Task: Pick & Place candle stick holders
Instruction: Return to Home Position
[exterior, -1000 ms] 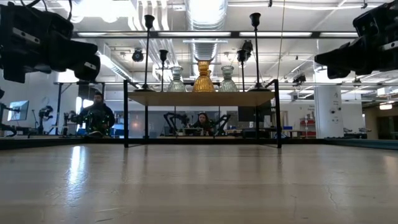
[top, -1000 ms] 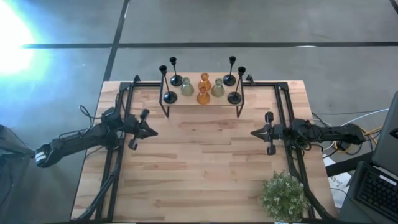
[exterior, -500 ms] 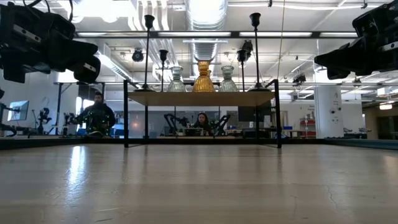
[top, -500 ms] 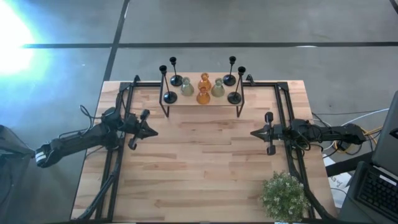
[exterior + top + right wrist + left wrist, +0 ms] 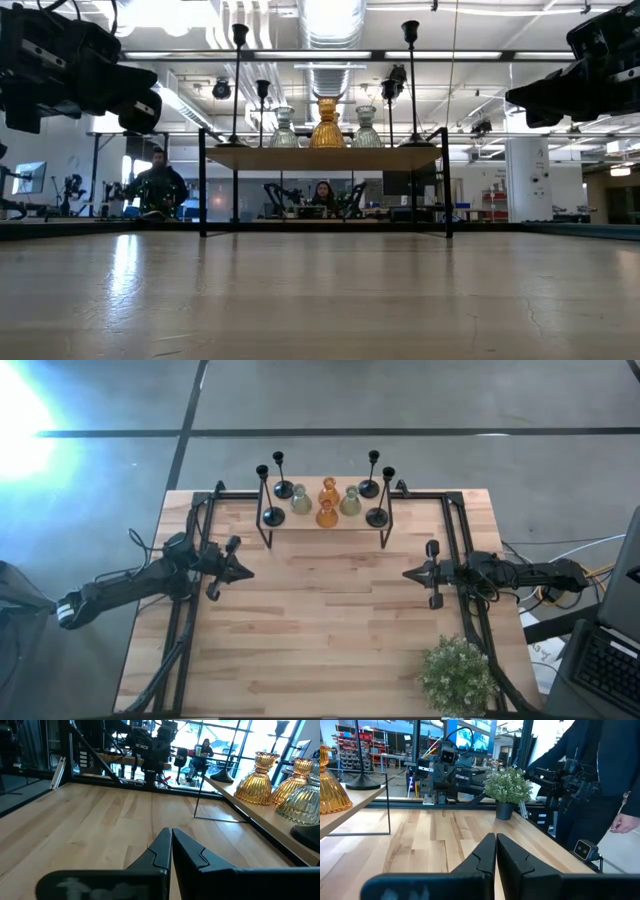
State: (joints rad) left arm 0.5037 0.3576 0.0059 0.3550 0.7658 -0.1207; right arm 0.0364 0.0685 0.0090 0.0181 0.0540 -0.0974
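Observation:
Several candle stick holders stand by their bases on a raised wooden shelf [image 5: 325, 523] at the table's far side: black thin-stemmed ones [image 5: 272, 515] [image 5: 377, 515] at the shelf's ends, pale-green glass [image 5: 301, 501] and amber glass [image 5: 327, 513] ones in the middle. My left gripper [image 5: 247, 573] hovers shut over the table's left part, pointing level toward the right. My right gripper [image 5: 407, 573] hovers shut over the right part, pointing left. Both are empty; the fingertips meet in the wrist views [image 5: 495, 840] [image 5: 171, 834].
A green potted plant [image 5: 457, 675] stands at the table's near right corner. Black frame rails [image 5: 190, 600] [image 5: 462, 560] run along the table's left and right sides. People sit in the room beyond the table [image 5: 158, 185]. Bare wood lies between the grippers.

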